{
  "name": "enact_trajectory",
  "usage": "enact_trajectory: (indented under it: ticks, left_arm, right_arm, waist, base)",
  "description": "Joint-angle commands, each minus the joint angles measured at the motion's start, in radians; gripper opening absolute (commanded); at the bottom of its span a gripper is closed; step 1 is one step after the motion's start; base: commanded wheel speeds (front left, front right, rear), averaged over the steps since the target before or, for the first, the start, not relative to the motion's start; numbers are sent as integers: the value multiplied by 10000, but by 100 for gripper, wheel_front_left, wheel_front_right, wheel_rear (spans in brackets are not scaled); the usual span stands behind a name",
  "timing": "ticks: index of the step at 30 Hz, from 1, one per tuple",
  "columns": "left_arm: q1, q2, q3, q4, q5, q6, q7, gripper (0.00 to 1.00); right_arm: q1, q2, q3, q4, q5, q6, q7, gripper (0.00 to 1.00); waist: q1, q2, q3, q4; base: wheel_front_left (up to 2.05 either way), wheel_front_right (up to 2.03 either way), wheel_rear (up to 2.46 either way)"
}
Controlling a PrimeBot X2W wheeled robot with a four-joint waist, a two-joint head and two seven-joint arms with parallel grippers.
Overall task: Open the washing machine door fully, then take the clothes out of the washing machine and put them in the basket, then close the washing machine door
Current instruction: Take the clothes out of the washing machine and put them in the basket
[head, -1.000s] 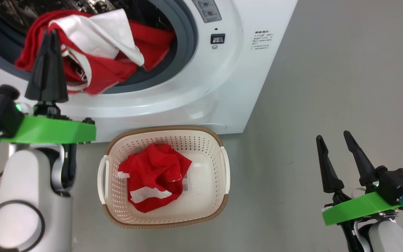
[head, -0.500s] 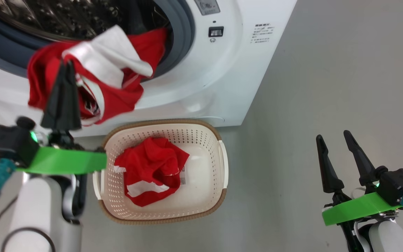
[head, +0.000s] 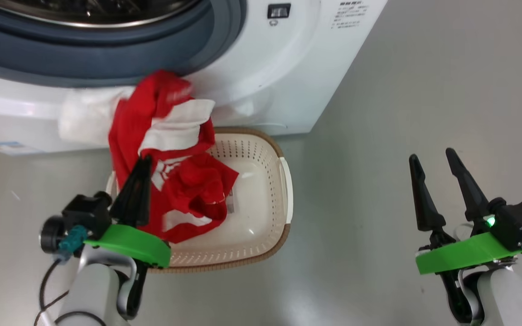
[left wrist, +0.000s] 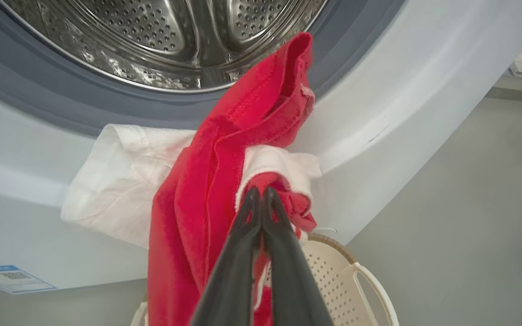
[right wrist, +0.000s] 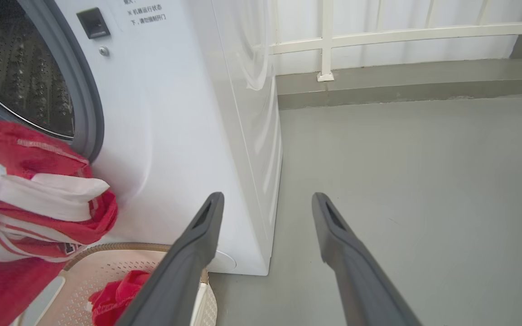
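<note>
Left hand [head: 142, 162]: two long tapered matte-black fingers above bright left green plate [head: 127, 240]. Black boxy module [head: 86, 212] beside plate; teal plug [head: 71, 237] beneath module; thin black cable [head: 42, 290] below plug. Glossy white forearm [head: 93, 290] under plate. Right hand [head: 431, 155]: same build; small green light [head: 490, 222] just above right green plate [head: 467, 259].
</note>
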Motion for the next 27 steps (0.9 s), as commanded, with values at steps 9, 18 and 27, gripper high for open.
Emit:
enact_trajectory:
  ticks: [9,18,27]
  left_arm:
    - [-1122,399,-281,1796,-12,-57,-51,0]
    - [-2137,859,-1177,3724,-226,-58,-51,0]
    - [-3156,1145,-1963,5190,-647,-59,-51,0]
  right_arm:
    - [-607,-26,416,-397,168,48,-65,100]
    - [-1028,-26,695,-503,357,48,-65,100]
    - [-1300,-26,903,-565,428,48,-65,100]
  waist:
    - [0,0,1489,-294]
    - [0,0,2426,-625]
    - [0,0,2994,-778]
  base:
    - [0,0,0]
    - [0,0,0]
    - [0,0,0]
